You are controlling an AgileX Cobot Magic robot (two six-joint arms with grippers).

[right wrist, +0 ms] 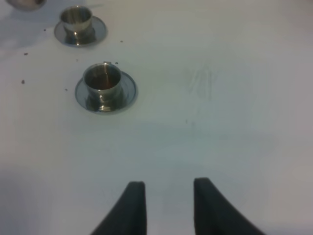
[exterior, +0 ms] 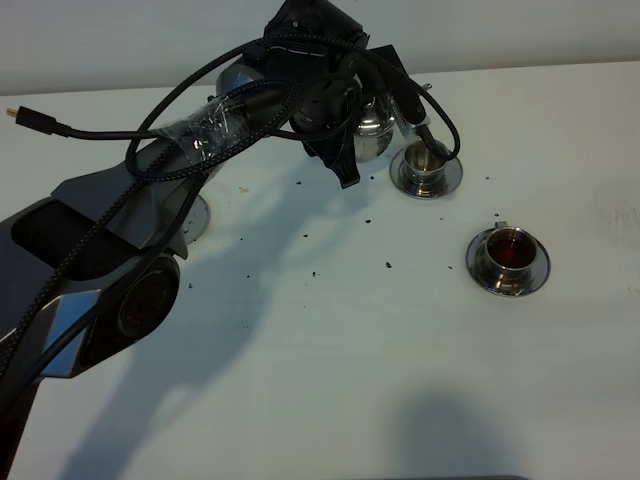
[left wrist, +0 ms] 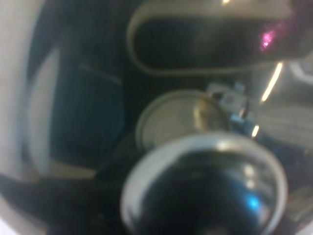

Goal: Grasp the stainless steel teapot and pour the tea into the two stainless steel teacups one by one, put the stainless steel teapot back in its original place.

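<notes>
— Which step is this?
— The second pour, I judge; the tea (exterior: 512, 250) already fills the nearer teacup (exterior: 508, 258); the teapot (exterior: 373, 135) is just beside the farther teacup (exterior: 428, 160), under the left gripper (exterior: 348, 152).
— Clamped on it?
— I cannot tell; cables (exterior: 200, 95) hide it from above, and the left wrist view is only blurred steel; the right gripper (right wrist: 165, 185) hangs apart, empty; its view alone shows both cups unobstructed.
— And next?
— A slow tip of the teapot over the farther teacup.

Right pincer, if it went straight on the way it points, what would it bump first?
Probably only the bare white table. The open right pincer points at plain tabletop; the nearer teacup and the farther teacup stand off to one side of its line. Depth is unclear.
</notes>
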